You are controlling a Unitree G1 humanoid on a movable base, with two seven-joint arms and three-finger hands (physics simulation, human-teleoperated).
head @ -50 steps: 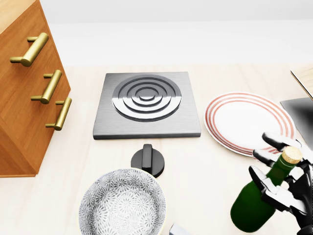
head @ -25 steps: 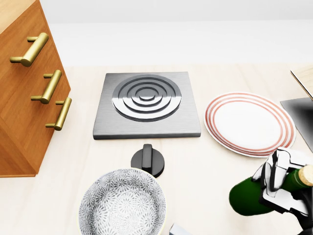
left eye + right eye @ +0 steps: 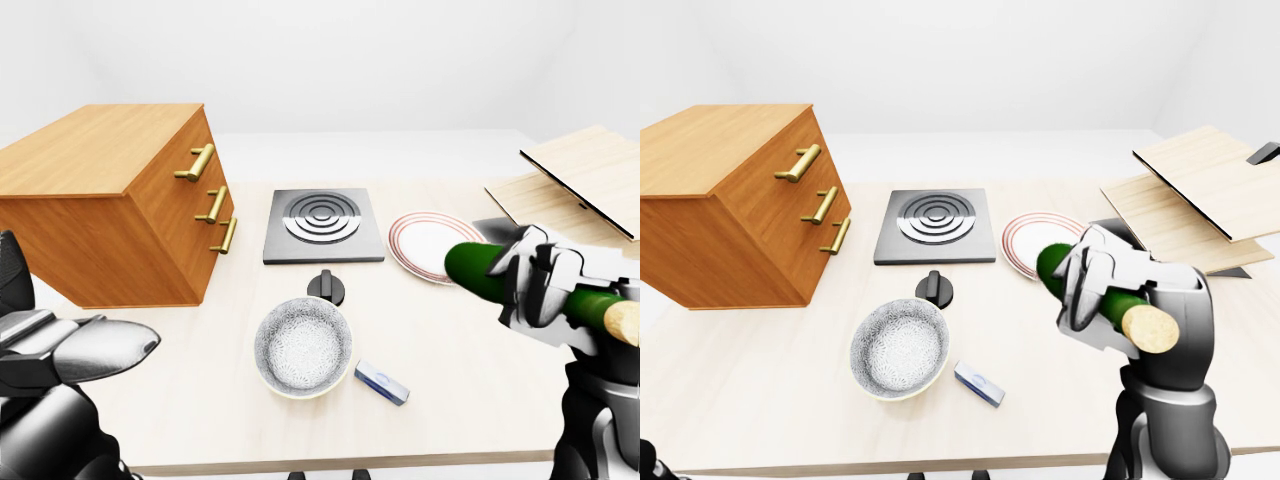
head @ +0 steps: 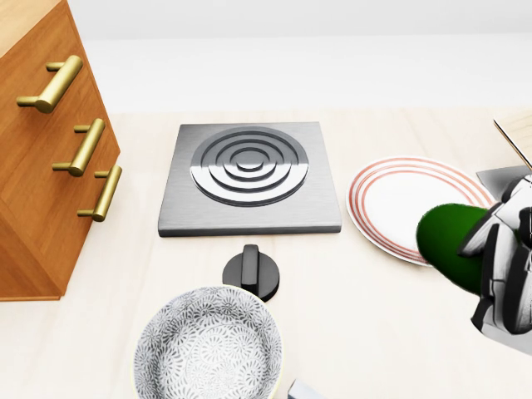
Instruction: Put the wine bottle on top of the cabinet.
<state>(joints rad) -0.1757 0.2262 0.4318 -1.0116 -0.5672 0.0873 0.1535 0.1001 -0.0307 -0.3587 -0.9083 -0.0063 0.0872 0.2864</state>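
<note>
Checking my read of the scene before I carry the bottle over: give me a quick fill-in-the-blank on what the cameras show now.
1. The right hand grips the green wine bottle, which lies nearly ____ rather than upright.
2. The cabinet shows ____ brass handles.
3. The black knob sits between the stove plate and the patterned ____.
4. The plate has ____ rings on its rim.

Missing words: horizontal; three; bowl; red

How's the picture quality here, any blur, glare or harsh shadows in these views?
All three views are sharp, evenly lit renders with only faint soft shadows. Left-eye view: the wine bottle in the right hand is crisp; the left hand looms large at the edge. Head view: the bottle is cropped at the right border. Right-eye view: mild sheen on the burner plate, no glare.
</note>
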